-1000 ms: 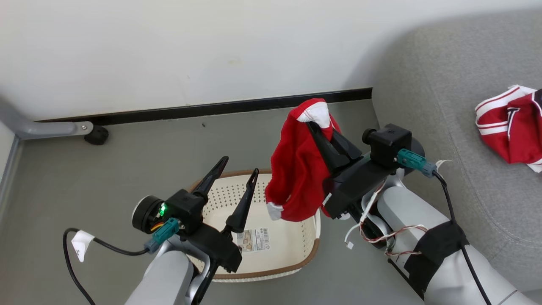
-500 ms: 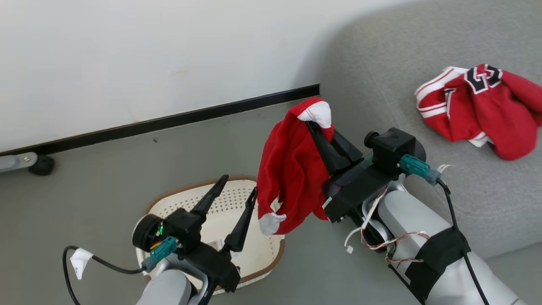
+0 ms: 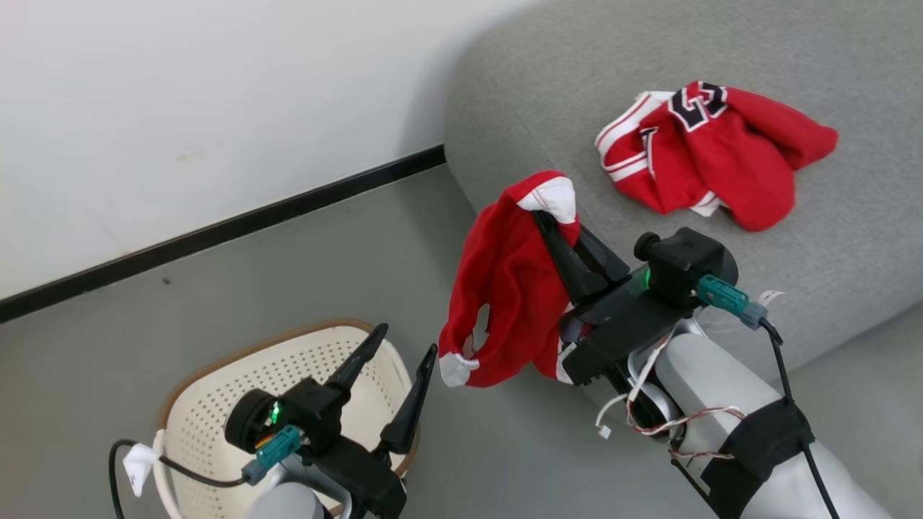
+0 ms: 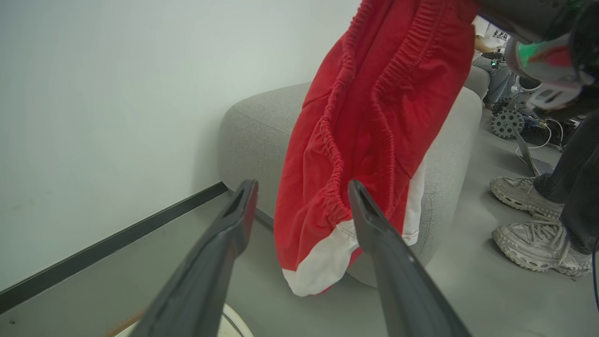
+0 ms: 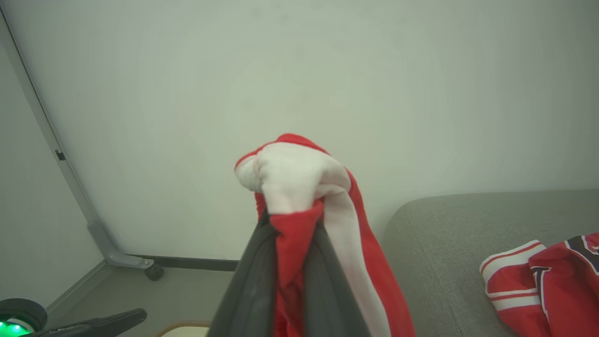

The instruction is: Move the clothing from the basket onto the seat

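Head view: right claw (image 3: 559,222) is clamped tight on a white-trimmed bunch of the red shorts (image 3: 505,295). The shorts hang free, just beside the rounded end of the seat (image 3: 829,238), not lying on it. The jersey (image 3: 710,151) lies crumpled on the seat, well in from its edges. Left claw (image 3: 407,339) is spread wide and empty, above the right rim of the basket (image 3: 209,425). Bare floor (image 3: 216,288) runs between basket and seat, with a black baseboard (image 3: 216,232) behind.

Left wrist view: fingers are apart and the shorts dangle beyond them, hem clear of the floor. The seat's corner is behind. A person's shoes (image 4: 529,196) stand on the floor right of the seat. The pale sliver at the bottom edge is probably the basket rim.

Right wrist view: both fingers (image 5: 252,290) pinch the fabric and white trim bulges above the tips. Seat edge and jersey are at lower right. A grey frame leg with a caster (image 5: 152,270) sits by the wall at left.
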